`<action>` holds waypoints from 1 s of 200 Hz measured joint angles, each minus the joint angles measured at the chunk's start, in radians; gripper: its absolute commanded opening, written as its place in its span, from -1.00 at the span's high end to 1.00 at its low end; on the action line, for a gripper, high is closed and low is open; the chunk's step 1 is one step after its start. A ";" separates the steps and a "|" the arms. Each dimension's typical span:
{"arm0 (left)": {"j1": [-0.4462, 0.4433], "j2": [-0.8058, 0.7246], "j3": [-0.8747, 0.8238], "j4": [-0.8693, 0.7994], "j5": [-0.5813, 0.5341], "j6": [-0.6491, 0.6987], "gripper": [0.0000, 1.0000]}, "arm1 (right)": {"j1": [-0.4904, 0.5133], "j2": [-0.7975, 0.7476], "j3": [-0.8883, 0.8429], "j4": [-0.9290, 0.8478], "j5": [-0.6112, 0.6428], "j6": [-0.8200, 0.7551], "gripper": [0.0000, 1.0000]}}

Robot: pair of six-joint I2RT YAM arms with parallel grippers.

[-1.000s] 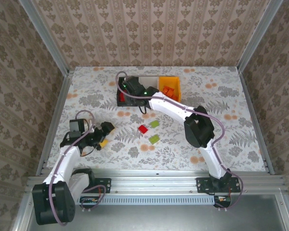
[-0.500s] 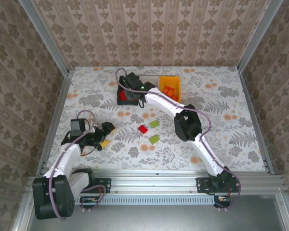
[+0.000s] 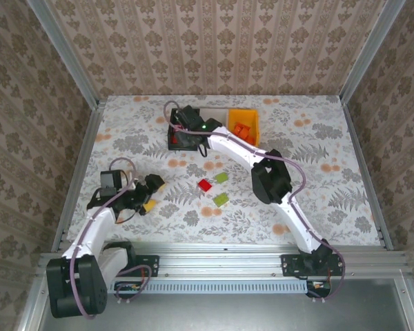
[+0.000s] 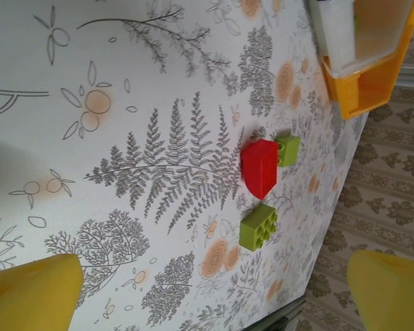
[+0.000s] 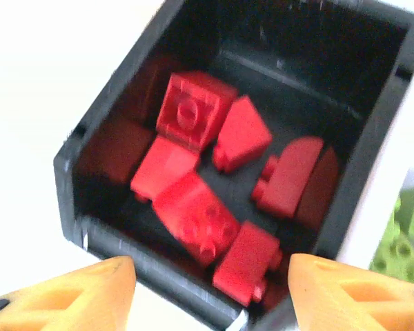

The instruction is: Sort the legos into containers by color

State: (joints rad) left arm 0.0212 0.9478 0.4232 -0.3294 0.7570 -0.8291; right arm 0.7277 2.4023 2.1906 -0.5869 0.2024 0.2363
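directly over black bin, right gripper

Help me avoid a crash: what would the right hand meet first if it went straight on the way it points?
Probably the red bricks in the black bin: the right hand points down into it. The bin's near wall is close too, so depth is uncertain.

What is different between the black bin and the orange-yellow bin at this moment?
The black bin holds red bricks; the orange-yellow bin holds orange bricks. The right gripper hangs open over the black bin, while the orange-yellow bin lies uncovered. Both are open-top bins in one row.
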 measured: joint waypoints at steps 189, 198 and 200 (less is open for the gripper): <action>-0.205 -0.375 -0.180 0.015 -0.145 -0.200 -1.00 | 0.111 -0.354 -0.764 0.149 -0.168 -0.027 0.13; -0.205 -0.378 -0.187 0.015 -0.146 -0.203 -1.00 | 0.114 -0.354 -0.768 0.151 -0.159 -0.031 0.17; -0.205 -0.379 -0.188 0.015 -0.147 -0.204 -0.99 | 0.115 -0.354 -0.770 0.152 -0.157 -0.032 0.19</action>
State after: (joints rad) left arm -0.1841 0.5690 0.2348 -0.3145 0.6098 -1.0328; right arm 0.8425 2.0480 1.4208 -0.4351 0.0456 0.2047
